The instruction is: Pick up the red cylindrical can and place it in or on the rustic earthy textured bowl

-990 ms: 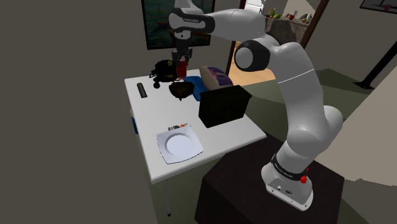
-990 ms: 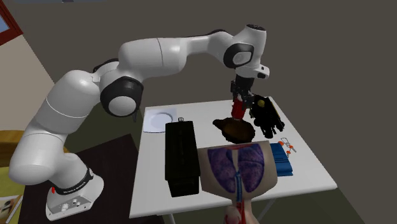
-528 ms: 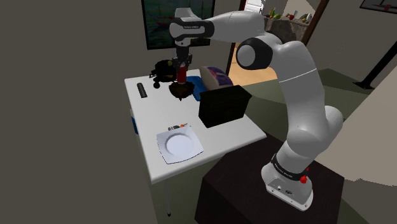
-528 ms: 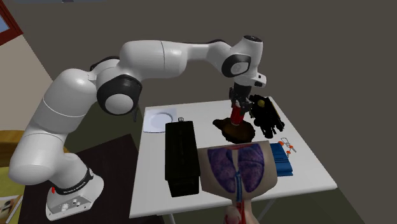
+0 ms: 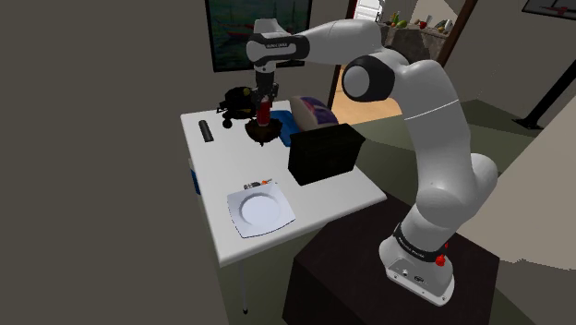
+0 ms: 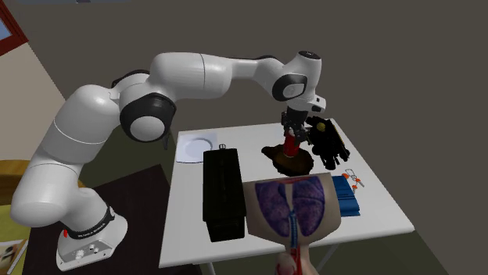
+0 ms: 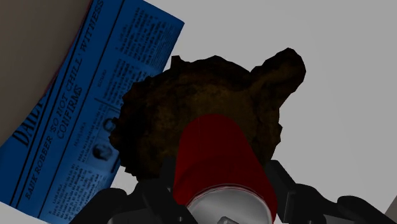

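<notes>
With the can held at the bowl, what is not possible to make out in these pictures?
- Whether the red can touches the brown bowl: wrist view, the can's own body hides its base; shoulder view, too small.
- The small item beside the white plate: shoulder view, too small to name.
- The black object next to the bowl: second exterior view, too dark to identify.

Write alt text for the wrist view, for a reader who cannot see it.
A red can with a silver end, clasped in the black jaws, is held over a rough dark brown bowl. The bowl sits on a pale grey table, with a blue item printed like a newspaper beside it.
</notes>
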`<move>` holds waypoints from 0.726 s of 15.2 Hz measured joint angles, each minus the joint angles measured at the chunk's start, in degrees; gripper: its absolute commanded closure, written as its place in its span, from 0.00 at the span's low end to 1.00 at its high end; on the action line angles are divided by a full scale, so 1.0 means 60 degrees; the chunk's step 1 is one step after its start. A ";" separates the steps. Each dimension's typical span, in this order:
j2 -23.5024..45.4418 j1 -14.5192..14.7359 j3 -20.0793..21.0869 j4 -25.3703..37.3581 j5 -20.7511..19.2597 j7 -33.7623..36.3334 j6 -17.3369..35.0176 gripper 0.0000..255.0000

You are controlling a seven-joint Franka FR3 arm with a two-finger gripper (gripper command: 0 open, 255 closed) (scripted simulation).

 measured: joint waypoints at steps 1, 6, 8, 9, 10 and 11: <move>0.0001 0.0000 0.0000 0.0000 0.0000 0.0000 0.0001 1.00; 0.0001 0.0001 0.0000 0.0007 0.0000 0.0001 0.0001 0.00; 0.0002 0.0001 0.0000 0.0008 0.0000 0.0001 0.0000 0.00; 0.0000 0.0001 0.0000 0.0004 0.0000 0.0001 0.0002 0.00; -0.0003 0.0014 0.0002 0.0157 0.0000 0.0011 -0.0151 0.00; -0.0088 0.0013 0.0004 0.0236 0.0003 0.0007 -0.0313 0.00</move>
